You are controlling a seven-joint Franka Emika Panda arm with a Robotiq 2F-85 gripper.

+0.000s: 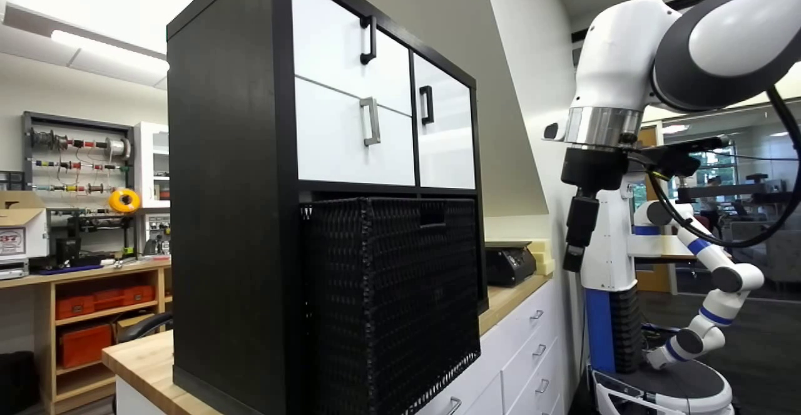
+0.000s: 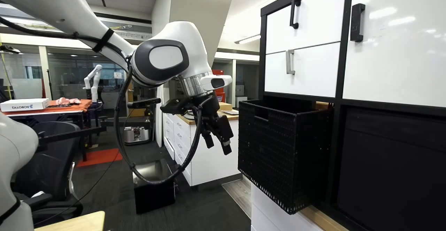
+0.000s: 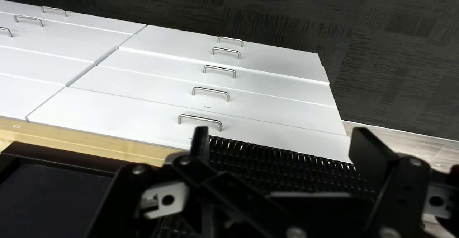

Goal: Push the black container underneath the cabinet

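Note:
The black container [image 1: 419,296] is a woven black basket with an open top. In both exterior views it sticks far out of a lower compartment of the cabinet [image 1: 228,202], below two white drawers. It also shows in an exterior view [image 2: 268,144], with a cut-out grip near its upper front edge. The cabinet has white fronts there too [image 2: 393,60]. My gripper [image 2: 218,146] hangs in front of the container's front face, tilted downward, with a visible gap. In the wrist view the fingers [image 3: 285,143] are wide apart with nothing between them; the container's ribbed face [image 3: 283,164] lies beyond.
White counter drawers with metal handles [image 3: 211,91] stand below the cabinet under a wooden top [image 3: 82,143]. A small black object [image 1: 510,263] sits on the counter beside the cabinet. A black cable loop [image 2: 190,158] hangs from my arm. An office chair [image 2: 52,161] stands behind.

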